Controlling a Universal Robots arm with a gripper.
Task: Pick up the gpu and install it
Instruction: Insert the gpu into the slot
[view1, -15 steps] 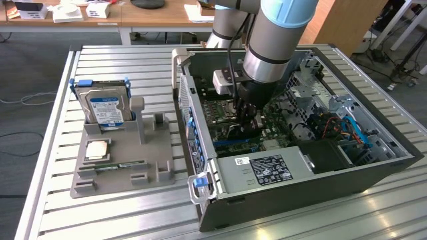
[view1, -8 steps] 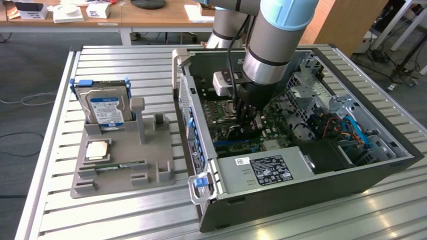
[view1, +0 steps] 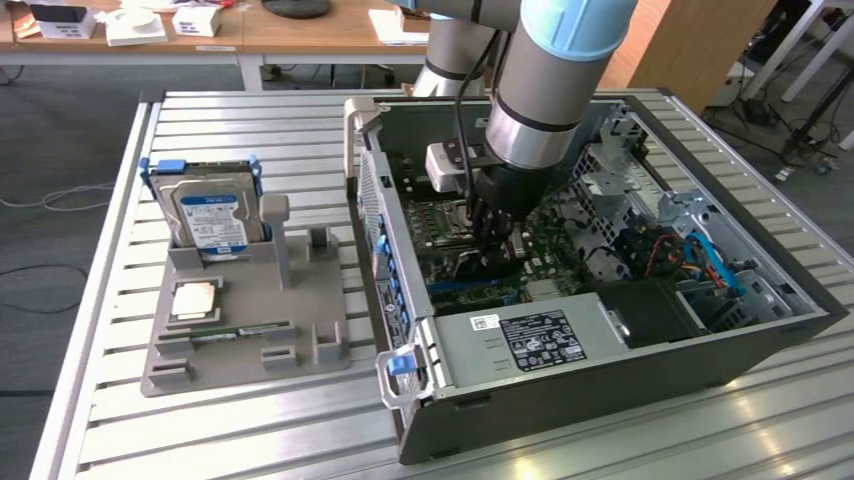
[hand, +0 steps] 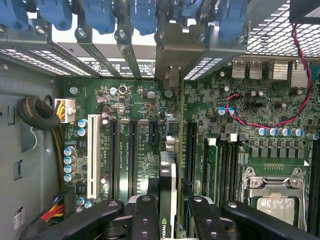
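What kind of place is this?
Probably a robot lab or workshop: a robot arm reaches into an open computer case on a metal table, with wooden desks behind.

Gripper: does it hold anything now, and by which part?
The gripper holds the gpu, fingers pressing its two flat faces at the edge farthest from the motherboard.

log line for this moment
gripper: shut on gpu | where: inside case, over motherboard slots | gpu: on edge
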